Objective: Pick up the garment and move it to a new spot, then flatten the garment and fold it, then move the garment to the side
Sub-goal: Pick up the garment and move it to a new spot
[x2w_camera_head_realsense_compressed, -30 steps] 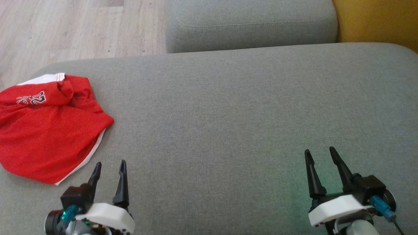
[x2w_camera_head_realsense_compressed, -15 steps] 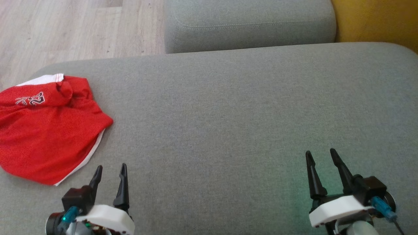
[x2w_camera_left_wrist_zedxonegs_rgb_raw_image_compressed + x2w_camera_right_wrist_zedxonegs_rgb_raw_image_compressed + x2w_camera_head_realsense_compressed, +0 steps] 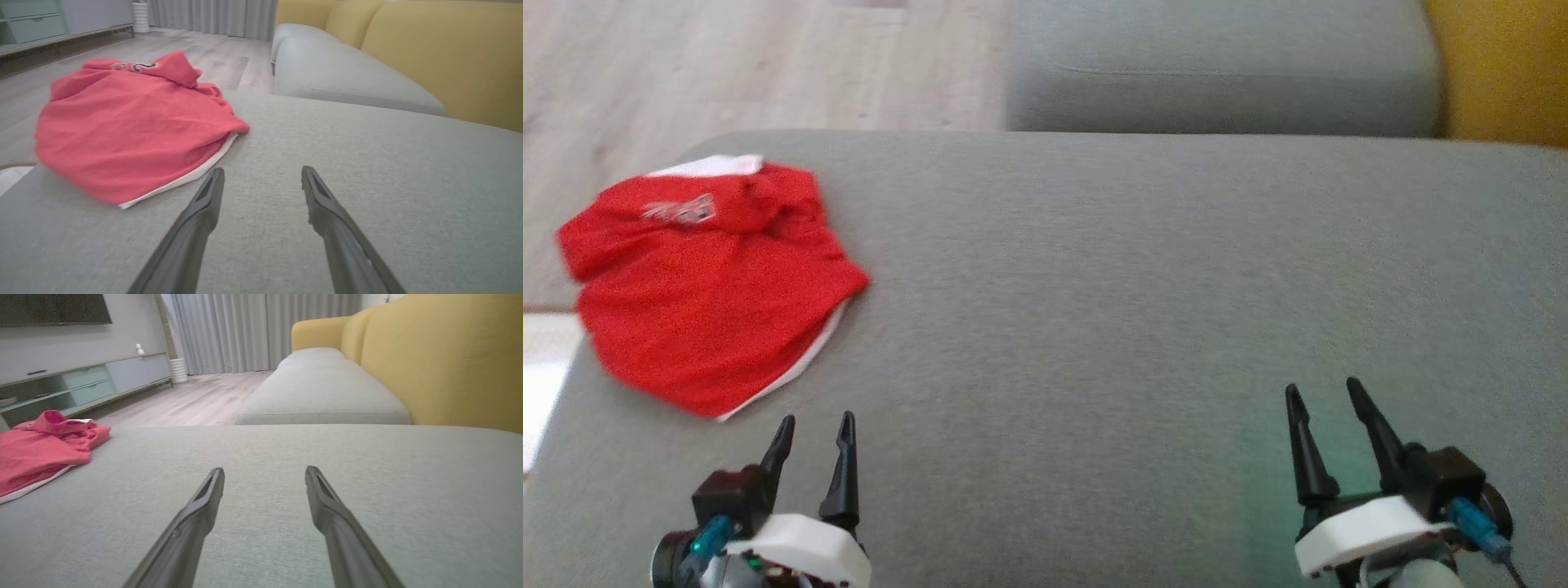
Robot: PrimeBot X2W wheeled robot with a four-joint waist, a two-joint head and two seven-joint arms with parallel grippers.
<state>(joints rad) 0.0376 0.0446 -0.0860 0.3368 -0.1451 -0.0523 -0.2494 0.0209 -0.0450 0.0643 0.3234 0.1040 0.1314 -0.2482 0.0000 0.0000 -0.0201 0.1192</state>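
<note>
A red garment (image 3: 707,282) with white trim and a printed mark lies crumpled at the far left of the grey sofa seat (image 3: 1094,310). It appears in the left wrist view as the red garment (image 3: 130,126) and at the left edge of the right wrist view (image 3: 36,455). My left gripper (image 3: 815,427) hovers open just below and to the right of the garment's white hem, not touching it. At the lower right my right gripper (image 3: 1323,394) is open over bare cushion, far from the garment. Both hold nothing.
A second grey seat cushion (image 3: 1217,73) sits beyond, with a yellow backrest (image 3: 1503,65) to the right. Wooden floor (image 3: 727,65) lies past the seat's left and far edges. A TV cabinet (image 3: 81,381) stands across the room.
The head camera has turned left, so the whole scene shifted right in view. The garment lies as it did. Both grippers stay open in about the same places.
</note>
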